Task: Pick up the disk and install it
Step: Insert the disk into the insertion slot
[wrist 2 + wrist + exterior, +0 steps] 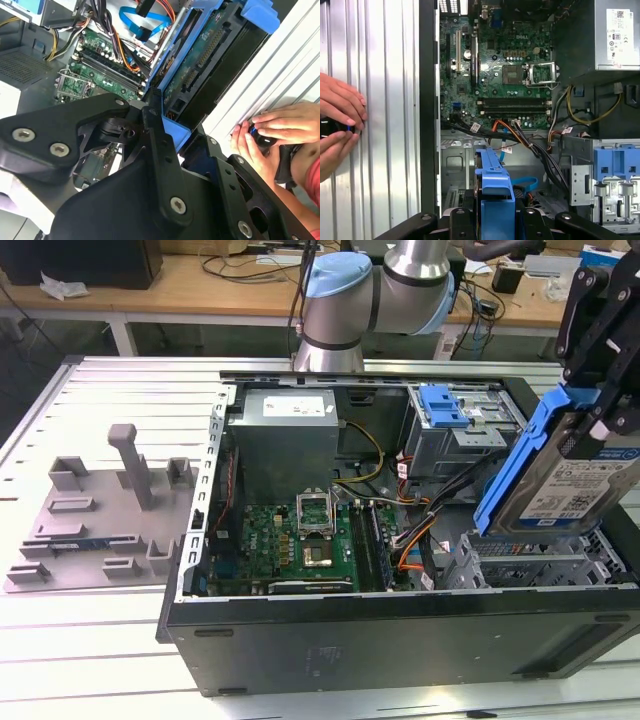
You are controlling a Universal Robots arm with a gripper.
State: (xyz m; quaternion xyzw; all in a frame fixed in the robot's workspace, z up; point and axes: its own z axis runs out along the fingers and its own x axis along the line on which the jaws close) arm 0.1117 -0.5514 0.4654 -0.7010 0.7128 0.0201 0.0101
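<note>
A: What sits inside the computer case (400,645)?

B: The motherboard (300,540) lies on its floor. The power-supply box (290,430) stands against its far wall, and the drive cage (460,425) is in its far corner at the exterior view's right.

A: And outside it?

B: A fixture plate (100,510) lies on the table (120,380), at the exterior view's left of the case. The gripper (600,415) holds the disk (575,485) tilted above the case's near corner at the exterior view's right. A person's hands (337,125) lie beside the case's side wall.
</note>
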